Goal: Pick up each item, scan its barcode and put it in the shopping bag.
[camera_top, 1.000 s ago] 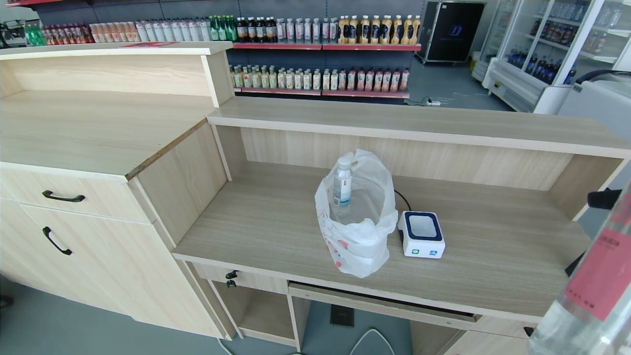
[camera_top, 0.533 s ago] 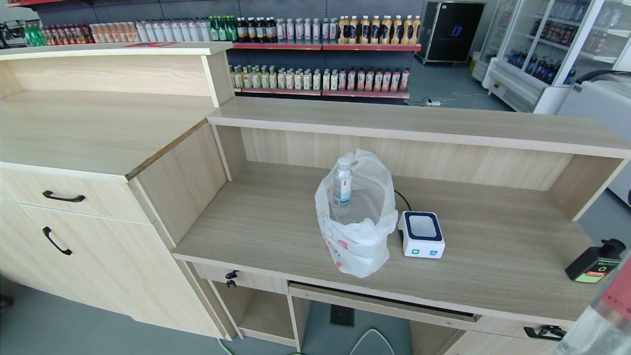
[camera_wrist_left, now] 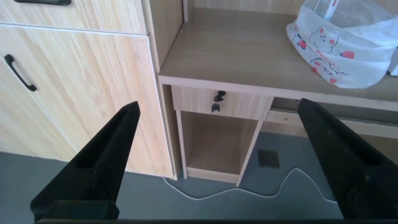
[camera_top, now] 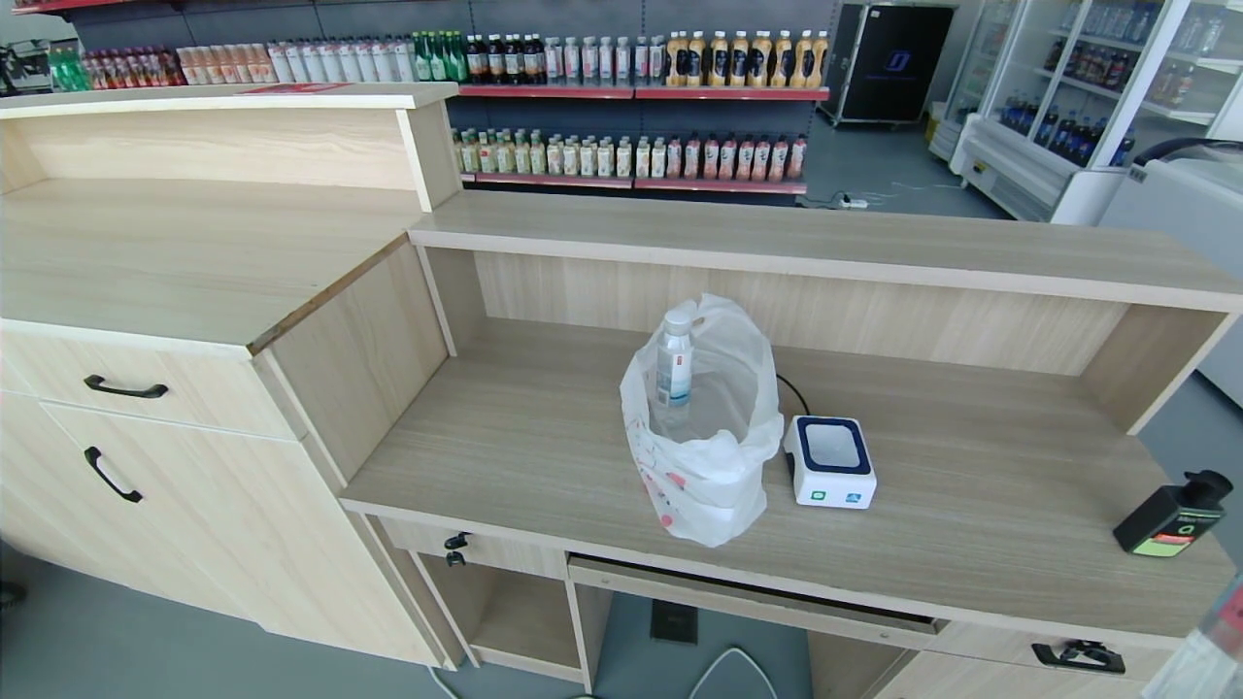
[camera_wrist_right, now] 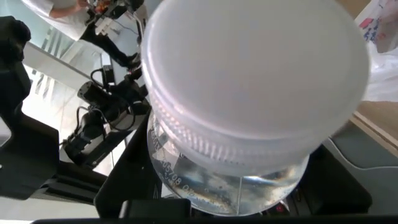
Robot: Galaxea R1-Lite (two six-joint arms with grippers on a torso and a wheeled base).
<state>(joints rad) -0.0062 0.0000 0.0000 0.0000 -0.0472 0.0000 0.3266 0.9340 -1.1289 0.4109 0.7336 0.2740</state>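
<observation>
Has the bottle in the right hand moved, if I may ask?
Yes: the bottle has sunk down and right, uncovering the black bottle on the counter.

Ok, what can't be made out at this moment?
Held bottle label and barcode: head view, cut off at the corner; right wrist view, its cap covers it.
Bagged bottle base: head view, hidden inside the shopping bag.
Black bottle's label print: head view, too small.

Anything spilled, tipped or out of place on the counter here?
Nothing stands out. One bottle stands upright in the shopping bag, the scanner lies flat beside it, and the counter shows no spill.
</observation>
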